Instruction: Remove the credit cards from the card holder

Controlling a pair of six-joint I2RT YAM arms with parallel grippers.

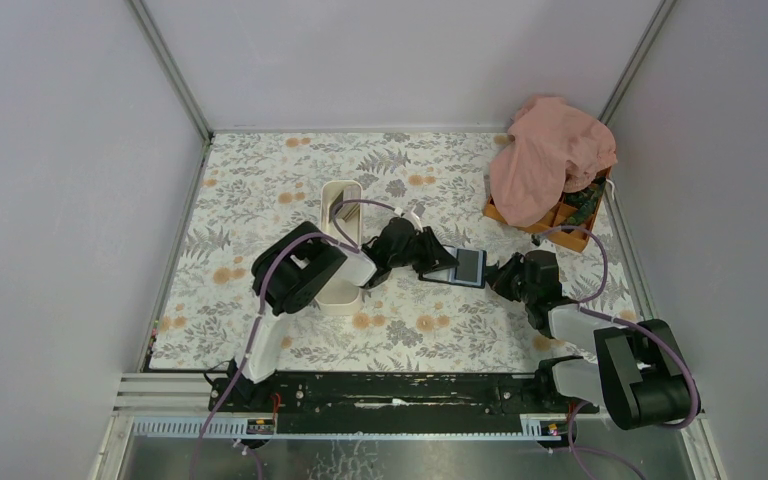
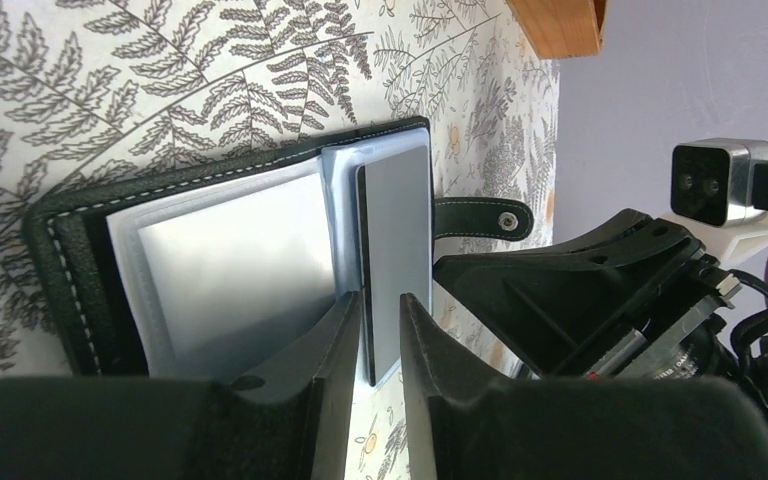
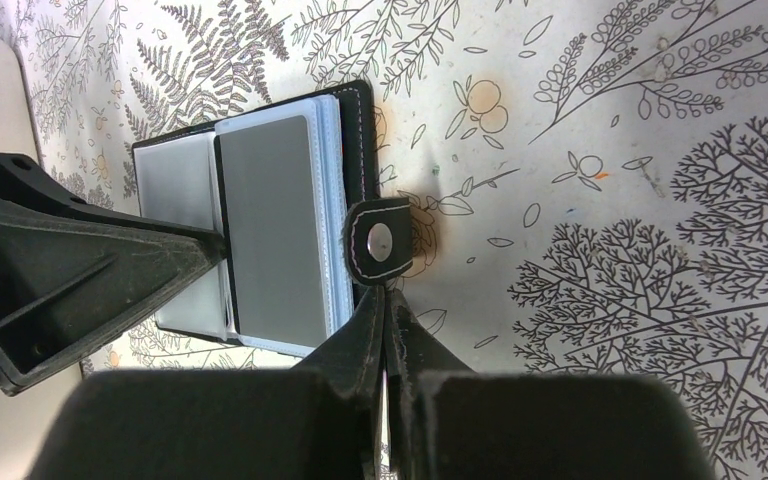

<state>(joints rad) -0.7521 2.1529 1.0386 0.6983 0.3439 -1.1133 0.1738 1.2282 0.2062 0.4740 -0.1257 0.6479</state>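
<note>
The black card holder (image 1: 467, 266) lies open on the floral table, clear sleeves up. A grey credit card (image 2: 400, 230) sits in its right-hand sleeve, also seen in the right wrist view (image 3: 275, 230). My left gripper (image 2: 381, 305) reaches in from the holder's left. Its jaws stand a narrow gap apart with the card's near corner showing in that gap, and light passes between them. My right gripper (image 3: 387, 292) is shut, its tips touching the end of the holder's snap strap (image 3: 380, 240). I cannot tell whether it pinches the strap.
A long white tray (image 1: 341, 186) stands under the left arm. An orange compartment box (image 1: 560, 215) at the back right is half covered by a pink cloth (image 1: 550, 155). Grey walls close in three sides.
</note>
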